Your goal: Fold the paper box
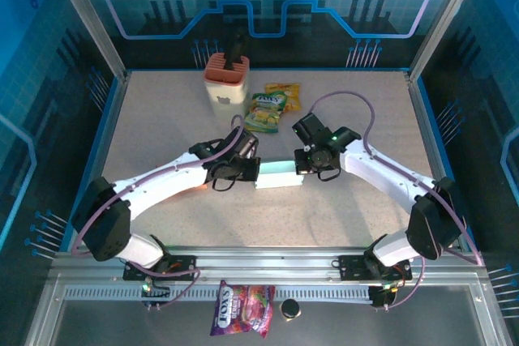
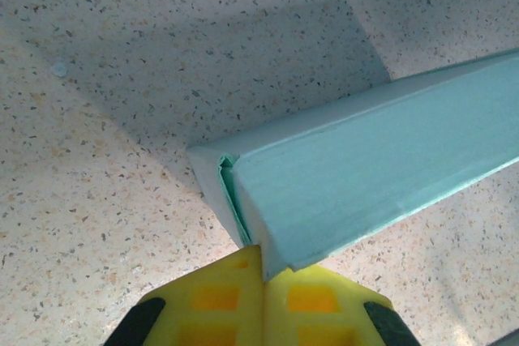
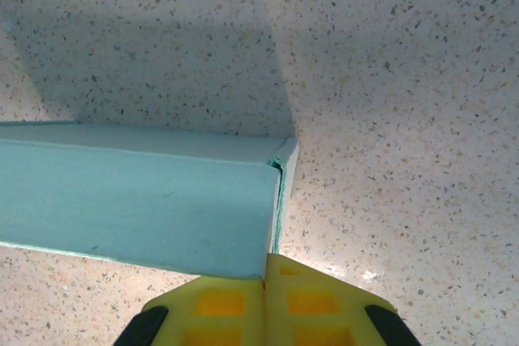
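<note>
Left claw [image 2: 263,277] first: my yellow pads are pressed shut with thin card between them, and the tip sits right against the near corner of the paper box [image 2: 365,176]. Right claw [image 3: 265,281], same story: pads closed on thin card, nose touching the box's other end.

Now the box, on the table [image 1: 162,127] around the middle. From the top view the paper box [image 1: 280,174] lies with its long axis running left to right, strung between my two wrists: left claw [image 1: 243,169] at the left end, right claw [image 1: 308,164] at the right end. Neither arm is nearer; each owns one end. So I reckon any push has to go inward along that axis, both ends squeezed toward each other, or the box will slide sideways.

The wrist cameras give what the overhead cannot. At the left end I see the layered edges of the end flap tucked in at the corner. At the right end of the paper box [image 3: 138,200] a thin flap edge stands slightly proud of the side wall, not quite flush. The overhead alone shows both ends at once.

Farther back, well clear, lie a green snack packet [image 1: 266,111] and a yellow packet [image 1: 284,93], with an orange-topped holder [image 1: 225,79] at the far side.
</note>
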Action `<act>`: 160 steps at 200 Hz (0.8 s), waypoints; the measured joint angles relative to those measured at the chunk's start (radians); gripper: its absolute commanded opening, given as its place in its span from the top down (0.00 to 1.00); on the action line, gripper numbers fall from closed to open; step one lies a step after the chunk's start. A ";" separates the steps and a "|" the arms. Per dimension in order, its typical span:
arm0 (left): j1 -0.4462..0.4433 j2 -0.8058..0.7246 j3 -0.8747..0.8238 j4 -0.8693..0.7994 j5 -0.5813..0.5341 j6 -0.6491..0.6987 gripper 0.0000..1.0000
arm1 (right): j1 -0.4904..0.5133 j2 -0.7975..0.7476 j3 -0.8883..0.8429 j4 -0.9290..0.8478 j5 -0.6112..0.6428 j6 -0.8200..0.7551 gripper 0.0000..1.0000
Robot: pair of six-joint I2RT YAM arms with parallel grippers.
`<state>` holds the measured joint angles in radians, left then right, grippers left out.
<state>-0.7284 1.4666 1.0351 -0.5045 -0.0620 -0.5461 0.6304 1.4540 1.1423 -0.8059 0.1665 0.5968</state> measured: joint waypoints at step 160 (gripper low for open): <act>-0.058 -0.045 -0.074 0.068 -0.140 -0.108 1.00 | -0.211 -0.329 -0.419 0.472 -0.473 1.015 0.27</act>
<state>-0.7864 1.4220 0.9607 -0.4366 -0.2020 -0.6540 0.4198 1.1252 0.7235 -0.3340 -0.3065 1.6123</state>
